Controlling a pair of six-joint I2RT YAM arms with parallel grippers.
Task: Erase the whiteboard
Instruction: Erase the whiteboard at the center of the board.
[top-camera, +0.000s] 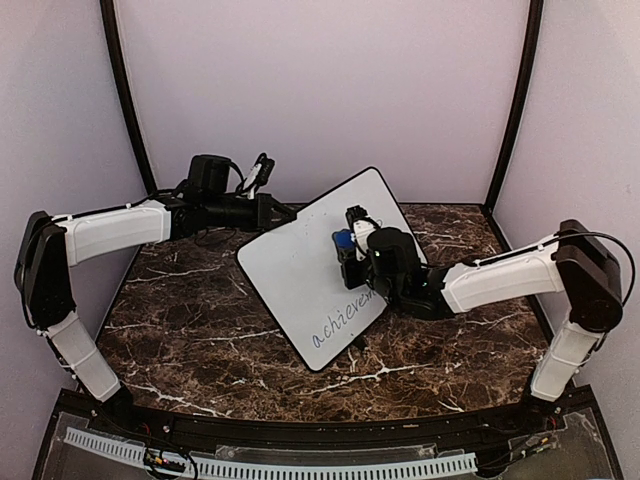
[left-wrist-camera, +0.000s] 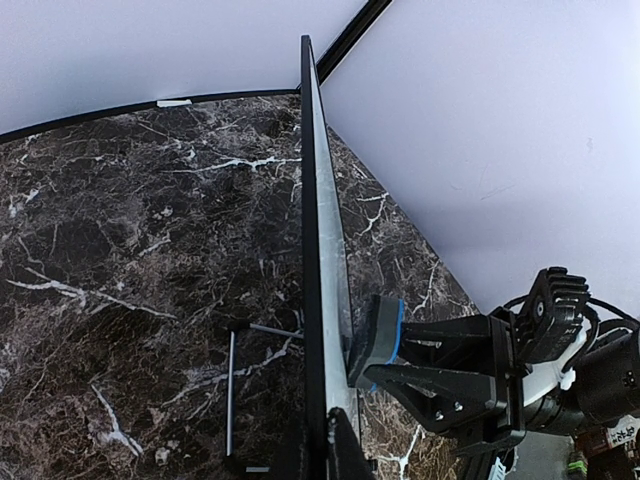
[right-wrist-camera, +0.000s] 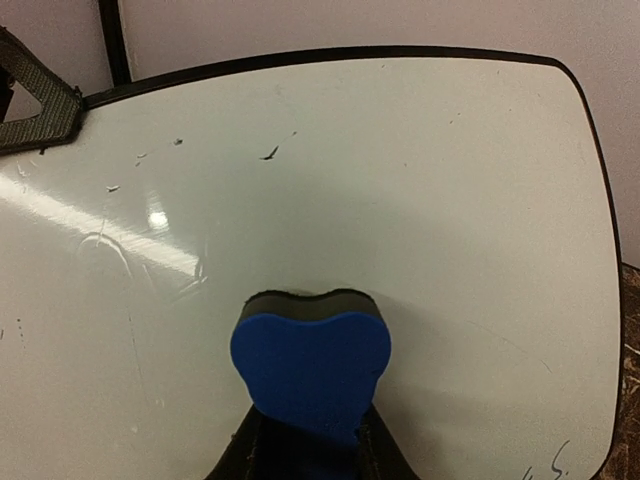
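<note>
**Wiping a board that is held only by one edge**

Your whiteboard (top-camera: 300, 260) stands tilted above the middle of the table (top-camera: 180, 300), with its face turned toward the right arm. In the left wrist view you see it edge-on, almost upright. Blue-grey writing (top-camera: 345, 320) lies on the lower part of the face, near the right arm, and the upper part looks clean except for a few small specks.

The left gripper (top-camera: 270, 210) is clamped on the upper left edge of the board. The right gripper (right-wrist-camera: 308, 445) is closed on the blue eraser (right-wrist-camera: 310, 365), and the eraser's dark pad is pressed flat against the face, above the writing.

I judge the wiping only partly done, because the word is not yet touched.

The main risk is the pressure. If you push the eraser too hard, the board can turn in the left fingers or slip out, since only one edge is pinched. On the way down to the writing, the eraser can also tilt in the right fingers, so only its corner touches and streaks stay behind. The right arm itself partly covers the writing from above, so you may easily miss some letters.
</note>
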